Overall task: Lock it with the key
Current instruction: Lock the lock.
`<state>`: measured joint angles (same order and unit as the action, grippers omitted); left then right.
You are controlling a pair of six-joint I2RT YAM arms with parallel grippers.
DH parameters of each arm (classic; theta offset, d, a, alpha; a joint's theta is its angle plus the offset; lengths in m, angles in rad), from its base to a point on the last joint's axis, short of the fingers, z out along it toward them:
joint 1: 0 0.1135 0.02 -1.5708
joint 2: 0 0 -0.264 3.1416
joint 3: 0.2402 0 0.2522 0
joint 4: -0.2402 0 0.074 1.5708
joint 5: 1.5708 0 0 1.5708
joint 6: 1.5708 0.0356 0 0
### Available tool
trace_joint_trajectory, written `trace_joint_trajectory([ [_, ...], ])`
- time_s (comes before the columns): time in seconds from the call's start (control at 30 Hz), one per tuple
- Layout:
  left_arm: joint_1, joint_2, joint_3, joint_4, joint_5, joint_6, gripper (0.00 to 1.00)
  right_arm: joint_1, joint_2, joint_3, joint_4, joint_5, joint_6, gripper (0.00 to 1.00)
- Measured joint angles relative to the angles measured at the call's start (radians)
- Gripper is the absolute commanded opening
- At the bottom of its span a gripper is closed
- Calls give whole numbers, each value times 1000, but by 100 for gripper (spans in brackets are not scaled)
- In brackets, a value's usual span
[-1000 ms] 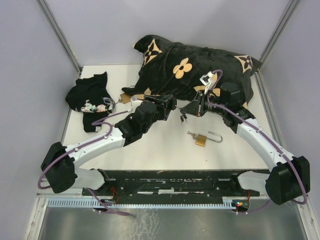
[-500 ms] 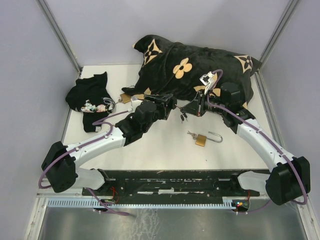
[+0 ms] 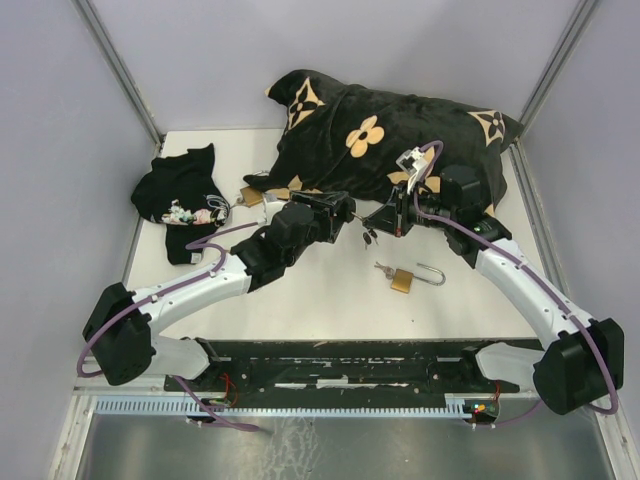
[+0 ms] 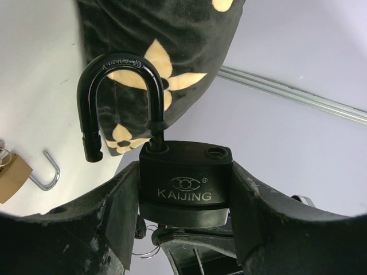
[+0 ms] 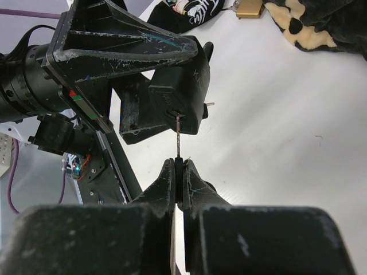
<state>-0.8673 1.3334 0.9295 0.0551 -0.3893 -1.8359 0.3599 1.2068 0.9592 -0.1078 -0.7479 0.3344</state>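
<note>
My left gripper [image 4: 184, 197] is shut on a black padlock [image 4: 184, 186] marked KAIJING, one finger on each side of its body. The lock's shackle [image 4: 120, 63] stands open, its free end swung out of the body. In the right wrist view my right gripper [image 5: 179, 167] is shut on the black head of a key [image 5: 178, 137], and the thin blade reaches up into the bottom of the padlock [image 5: 180, 94]. From above, the left gripper [image 3: 338, 212] and right gripper [image 3: 388, 220] meet over the table's middle, with spare keys on a ring [image 3: 368, 237] dangling between them.
A brass padlock [image 3: 402, 279] with an open shackle lies on the table below the grippers. A black cushion with tan flowers [image 3: 390, 130] fills the back. A black cloth [image 3: 180, 200] lies at the left, with another brass lock [image 3: 250, 196] beside it.
The right gripper has turned slightly with the key. The left arm holds almost still.
</note>
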Motion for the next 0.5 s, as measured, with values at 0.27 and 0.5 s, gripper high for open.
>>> trace_joint_trajectory([
  [0.27, -3, 0, 0, -4, 6, 0, 3, 0, -10, 0, -22, 5, -5, 2],
  [0.5, -5, 0, 0, -25, 12, 2, 3, 5, -13, 7, -62, 8, -31, 2],
])
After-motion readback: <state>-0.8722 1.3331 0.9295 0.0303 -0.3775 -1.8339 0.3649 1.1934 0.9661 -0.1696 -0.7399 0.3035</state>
